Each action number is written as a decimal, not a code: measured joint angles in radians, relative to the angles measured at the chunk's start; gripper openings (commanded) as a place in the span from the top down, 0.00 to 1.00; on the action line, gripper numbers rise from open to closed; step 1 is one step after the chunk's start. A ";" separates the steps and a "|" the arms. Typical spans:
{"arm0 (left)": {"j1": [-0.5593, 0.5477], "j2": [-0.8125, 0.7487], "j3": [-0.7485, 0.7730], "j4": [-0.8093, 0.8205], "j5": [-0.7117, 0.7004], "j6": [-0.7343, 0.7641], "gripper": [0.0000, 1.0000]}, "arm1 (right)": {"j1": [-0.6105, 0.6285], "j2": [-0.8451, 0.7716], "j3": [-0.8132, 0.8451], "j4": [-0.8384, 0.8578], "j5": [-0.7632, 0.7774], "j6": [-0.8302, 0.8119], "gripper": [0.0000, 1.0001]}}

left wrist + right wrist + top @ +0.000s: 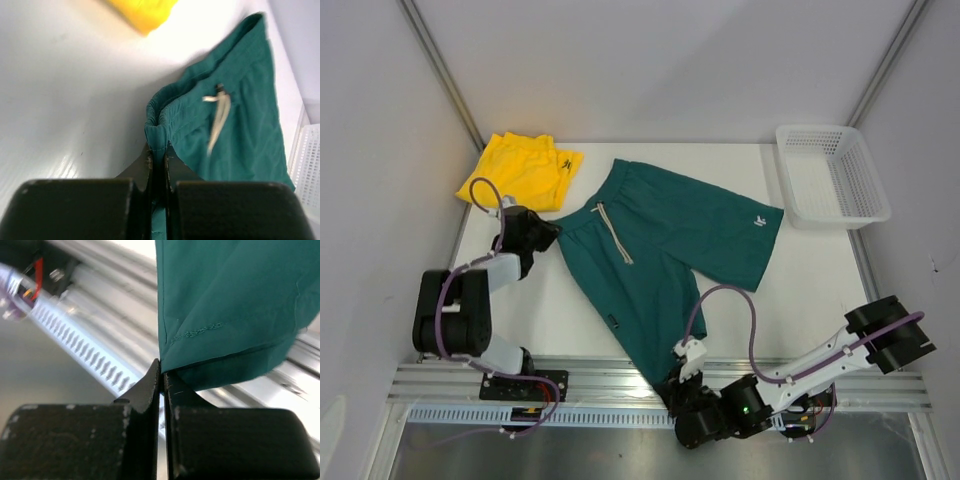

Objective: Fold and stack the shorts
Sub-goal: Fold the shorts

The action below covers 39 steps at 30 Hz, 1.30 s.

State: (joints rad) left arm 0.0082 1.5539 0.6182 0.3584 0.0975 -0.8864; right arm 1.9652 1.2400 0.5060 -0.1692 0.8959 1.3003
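— Where are the shorts?
— I've got the teal shorts (670, 250) spread flat at centre frame, one leg trailing off the table (800, 290) at its bottom edge. The yellow shorts (523, 170) are bunched upper left, just beside the teal waistband.
— And your hands?
— My left gripper (159, 152) is clamped on the waistband's left end — fabric bunched between the fingers. My right gripper (162, 374) pinches the leg's hem corner, lower centre, over the rail (600, 378). The basket (832, 178) is upper right, close beside the teal shorts.
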 measured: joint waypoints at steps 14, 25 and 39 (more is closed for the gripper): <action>0.062 -0.415 0.188 -0.489 -0.099 0.140 1.00 | 0.078 0.037 0.327 -0.005 0.060 -0.312 1.00; 0.066 -0.399 0.394 -0.626 -0.130 0.128 1.00 | -0.156 -0.357 0.317 -0.238 0.017 -0.282 1.00; 0.051 -0.220 0.442 -0.532 -0.103 -0.030 1.00 | -0.772 -0.531 0.313 -0.346 -0.347 -0.472 1.00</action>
State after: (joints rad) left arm 0.0593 1.3338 1.0603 -0.1734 -0.0051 -0.9161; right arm 1.1927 0.7090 0.8188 -0.5148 0.5491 0.8288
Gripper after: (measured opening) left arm 0.039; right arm 0.009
